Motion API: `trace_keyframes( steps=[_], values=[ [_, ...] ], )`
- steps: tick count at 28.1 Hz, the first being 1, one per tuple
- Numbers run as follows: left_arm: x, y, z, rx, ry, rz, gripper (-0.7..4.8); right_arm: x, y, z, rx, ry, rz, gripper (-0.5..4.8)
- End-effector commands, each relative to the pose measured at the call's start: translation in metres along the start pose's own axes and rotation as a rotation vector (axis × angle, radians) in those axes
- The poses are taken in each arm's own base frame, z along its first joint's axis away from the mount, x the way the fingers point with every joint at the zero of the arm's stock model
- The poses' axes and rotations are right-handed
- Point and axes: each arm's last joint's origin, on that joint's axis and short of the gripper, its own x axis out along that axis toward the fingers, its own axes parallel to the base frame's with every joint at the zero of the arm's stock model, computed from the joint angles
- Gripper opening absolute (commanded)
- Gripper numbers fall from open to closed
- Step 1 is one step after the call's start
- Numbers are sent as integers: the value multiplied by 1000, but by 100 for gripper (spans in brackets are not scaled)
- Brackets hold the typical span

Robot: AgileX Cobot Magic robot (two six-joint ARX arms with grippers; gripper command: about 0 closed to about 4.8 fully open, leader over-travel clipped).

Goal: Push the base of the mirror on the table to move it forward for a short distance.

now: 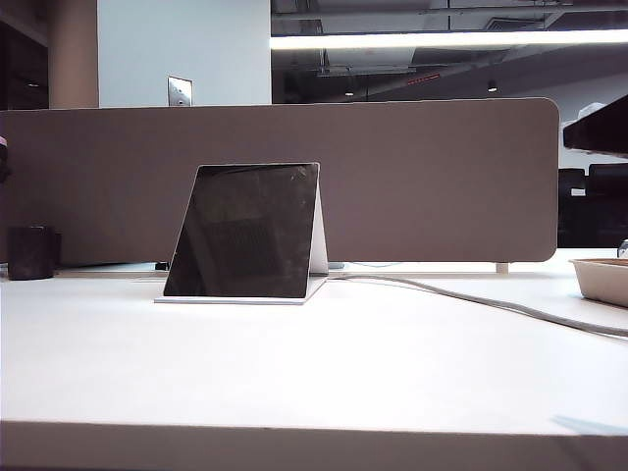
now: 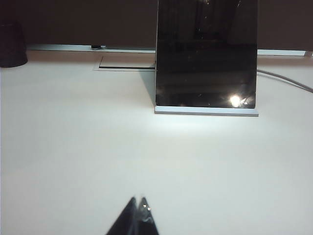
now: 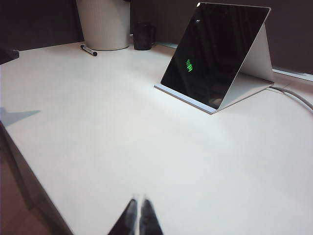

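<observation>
Your mirror [image 1: 245, 232] sat leaning on its base [image 1: 235, 299] at the table's [image 1: 324, 373] back-left, by the divider [image 1: 432, 177]. Both the left gripper [image 2: 138, 201] and right gripper [image 3: 137, 201] were pinched closed, hovering well short of it.

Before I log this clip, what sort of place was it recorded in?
Most likely an open-plan office. The mirror stands on a white desk backed by a grey-brown divider panel, with a pillar and exposed ceiling strip lighting beyond. Both grippers, left and right, hover shut over the desk.
</observation>
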Motion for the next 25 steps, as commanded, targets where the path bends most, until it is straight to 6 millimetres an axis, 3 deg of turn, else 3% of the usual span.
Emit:
trace_keyframes(
  steps=[1, 25],
  values=[
    [0, 0, 2, 5, -19, 1, -2, 0, 0, 2, -2, -17, -1, 22],
    [0, 0, 5, 27, -45, 0, -2, 0, 0, 2, -2, -17, -1, 22]
  ],
)
